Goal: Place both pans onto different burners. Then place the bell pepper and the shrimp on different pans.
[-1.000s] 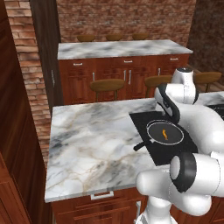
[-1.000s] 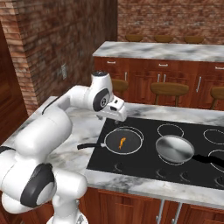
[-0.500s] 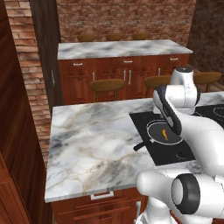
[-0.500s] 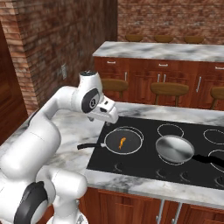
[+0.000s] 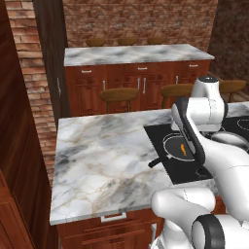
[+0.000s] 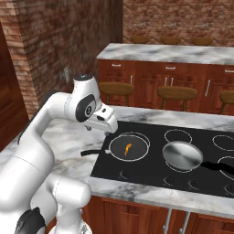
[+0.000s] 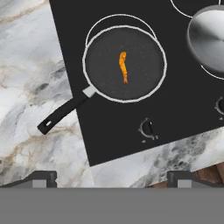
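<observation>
Gripper [image 7: 112, 177]: jaws stand wide apart with nothing between them, raised above the near left corner of the cooktop, looking down on it; its wrist shows in the right base view beside the black pan.
Counter [image 5: 102, 160]: grey-veined marble, bare to the left of the cooktop.
Cooktop [image 6: 151, 171]: flat black glass set into the counter, white burner rings and knob marks on it.
Black pan [image 7: 131, 48]: sits on the near left burner ring, slightly off its centre; its long black handle [image 7: 63, 111] reaches out over the marble.
Shrimp [image 7: 123, 66]: small orange curved piece lying in the middle of the black pan.
Steel pan [image 6: 182, 155]: shiny silver-grey, on the next burner to the right, well apart from the black pan, its dark handle pointing right.
Stools [image 6: 176, 93]: brown round seats behind the counter.
Back counter [image 5: 136, 54]: marble top over red-brown drawers, against a brick wall.
</observation>
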